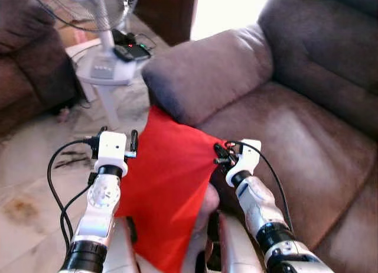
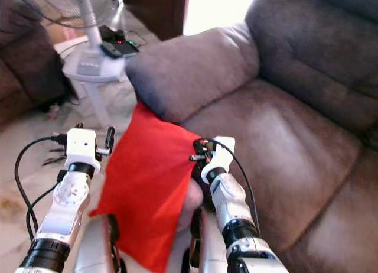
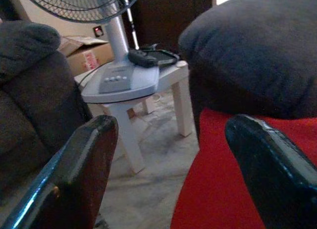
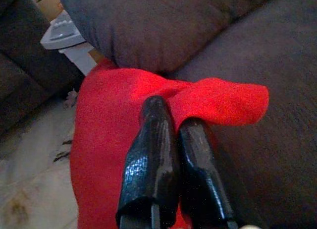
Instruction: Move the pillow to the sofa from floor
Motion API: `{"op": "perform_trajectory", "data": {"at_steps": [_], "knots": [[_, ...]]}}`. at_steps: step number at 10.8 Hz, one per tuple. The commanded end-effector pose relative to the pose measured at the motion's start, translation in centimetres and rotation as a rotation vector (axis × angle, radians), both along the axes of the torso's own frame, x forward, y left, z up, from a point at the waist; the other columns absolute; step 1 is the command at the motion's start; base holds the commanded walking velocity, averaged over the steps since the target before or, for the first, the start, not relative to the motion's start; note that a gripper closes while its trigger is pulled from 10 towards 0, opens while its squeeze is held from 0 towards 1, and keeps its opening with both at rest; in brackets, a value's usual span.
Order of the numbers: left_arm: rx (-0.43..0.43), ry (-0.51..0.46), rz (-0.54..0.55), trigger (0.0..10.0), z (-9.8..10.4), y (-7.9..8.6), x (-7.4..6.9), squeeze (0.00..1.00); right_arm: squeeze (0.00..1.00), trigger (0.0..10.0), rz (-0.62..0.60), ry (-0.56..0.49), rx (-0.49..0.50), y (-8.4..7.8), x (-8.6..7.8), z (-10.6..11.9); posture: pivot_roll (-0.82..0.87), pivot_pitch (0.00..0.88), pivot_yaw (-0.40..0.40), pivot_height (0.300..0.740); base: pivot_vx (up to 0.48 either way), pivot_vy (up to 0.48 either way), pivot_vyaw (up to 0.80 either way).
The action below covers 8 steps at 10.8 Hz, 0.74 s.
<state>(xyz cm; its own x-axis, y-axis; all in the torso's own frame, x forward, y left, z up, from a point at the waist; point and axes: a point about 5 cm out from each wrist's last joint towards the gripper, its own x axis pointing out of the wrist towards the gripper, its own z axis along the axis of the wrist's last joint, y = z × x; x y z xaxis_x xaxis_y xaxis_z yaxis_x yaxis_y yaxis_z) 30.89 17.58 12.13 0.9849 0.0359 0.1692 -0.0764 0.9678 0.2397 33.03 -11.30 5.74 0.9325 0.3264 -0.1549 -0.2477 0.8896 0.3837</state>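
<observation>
Pillow: a red pillow (image 1: 162, 184) hung between the 2 arms, its far edge against the front of the brown sofa (image 1: 295, 137), below the armrest.
Right gripper (image 4: 171, 125): fingers pressed together, pinching the pillow's right corner at the seat's near edge.
Left gripper (image 1: 118, 144): fingers spread wide, holding nothing, just left of the pillow.
Far left: a fan (image 1: 103, 25) stood on a white table (image 3: 176, 85).

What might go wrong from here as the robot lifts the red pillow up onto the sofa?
The right claw pinches only a corner of the red pillow, so the fabric could slip free. The left claw is open beside the pillow, giving no support. The pillow hangs against the sofa armrest and could snag on it.
</observation>
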Motion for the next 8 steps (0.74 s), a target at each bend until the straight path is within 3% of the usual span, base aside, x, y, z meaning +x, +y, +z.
{"op": "perform_trajectory", "data": {"at_steps": [1,8], "knots": [[-0.002,-0.001,-0.013,10.0,-0.02,-0.27,0.05,0.00,0.00,10.0,-0.022,-0.114,-0.002,-0.55,1.04,2.43,0.11,0.093,-0.121,0.645,0.000,0.000,0.00],[0.004,-0.007,-0.026,10.0,0.10,-0.31,0.02,0.00,0.00,10.0,-0.012,-0.158,0.039,-0.07,1.23,3.31,0.12,0.062,-0.107,0.645,0.000,0.000,0.00]]}}
